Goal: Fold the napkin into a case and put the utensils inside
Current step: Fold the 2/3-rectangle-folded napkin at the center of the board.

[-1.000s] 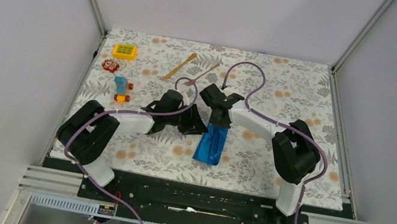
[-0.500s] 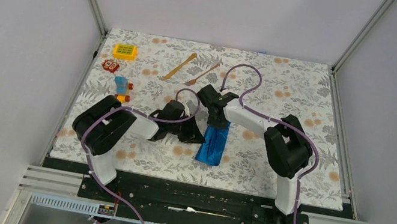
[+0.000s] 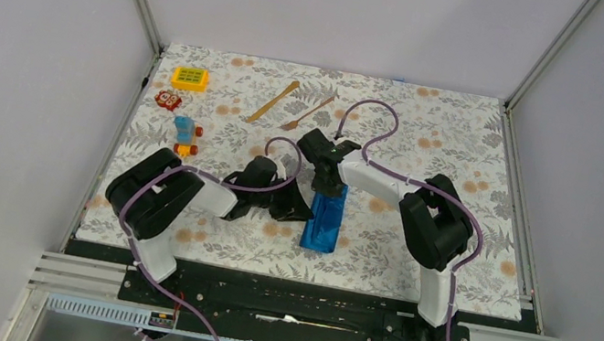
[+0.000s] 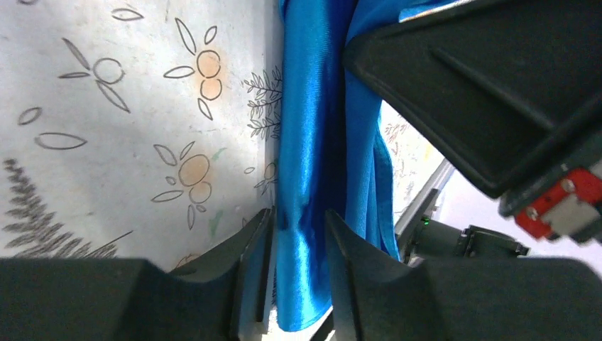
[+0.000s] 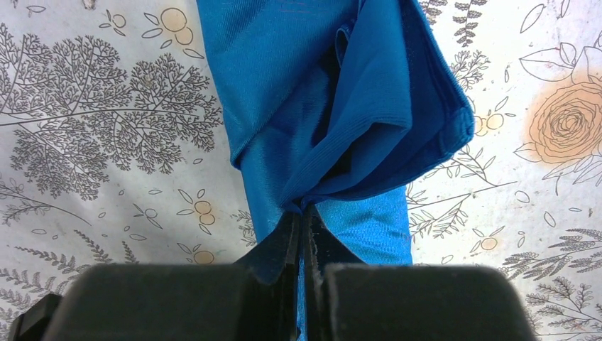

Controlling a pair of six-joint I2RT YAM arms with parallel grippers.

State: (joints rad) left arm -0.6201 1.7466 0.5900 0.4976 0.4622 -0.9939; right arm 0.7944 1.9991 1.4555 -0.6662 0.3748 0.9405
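L claw (image 4: 299,217) narrow, partly open around napkin's long edge. R claw (image 5: 304,217) clamped on far-end fold. Vs. 1 s ago: both arms drawn in, strip straighter, centre-front of tabletop (image 3: 433,137); fold prob. nearly done. Utensils (image 3: 274,101) untouched, far side.

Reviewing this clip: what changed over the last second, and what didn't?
Both arms drew their elbows in toward the middle. The right gripper barely moved and the left gripper edged toward the near edge. Only the right is pinching the napkin, which barely shifted. The utensils and toys stayed put.
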